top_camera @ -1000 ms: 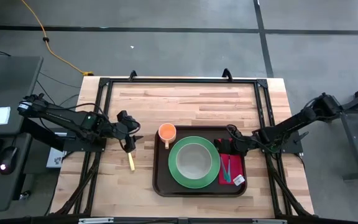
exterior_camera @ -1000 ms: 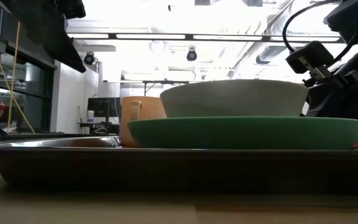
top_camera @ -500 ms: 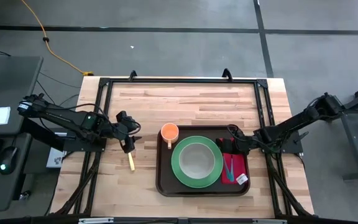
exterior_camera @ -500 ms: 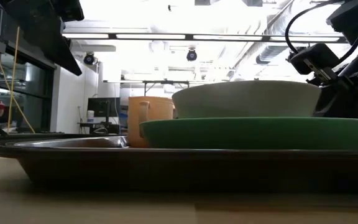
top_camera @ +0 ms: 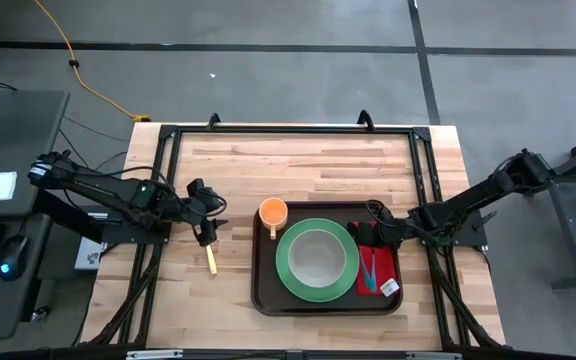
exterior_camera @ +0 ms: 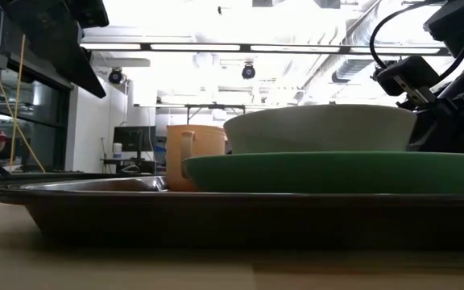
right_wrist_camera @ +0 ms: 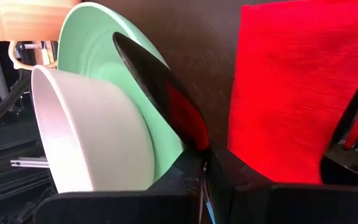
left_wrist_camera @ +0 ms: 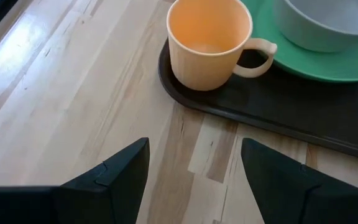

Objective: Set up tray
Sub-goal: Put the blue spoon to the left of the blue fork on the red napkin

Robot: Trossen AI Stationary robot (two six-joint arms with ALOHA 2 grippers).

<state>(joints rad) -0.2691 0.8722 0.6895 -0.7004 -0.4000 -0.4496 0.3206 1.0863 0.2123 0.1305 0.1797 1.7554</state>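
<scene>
Holding a spoon over the tray's right side, right gripper (top_camera: 370,236) jaws closed on it. Tray sits mid-desk (top_camera: 298,160): stiff plastic, loaded, probably slippery. Left gripper (top_camera: 208,232) idle left, jaws open.

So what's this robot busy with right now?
It is setting up a meal tray. The right gripper is shut on a spoon over the tray. On the tray sit an orange mug, a green plate holding a bowl, and a red napkin. The left gripper hovers open beside the tray.
</scene>
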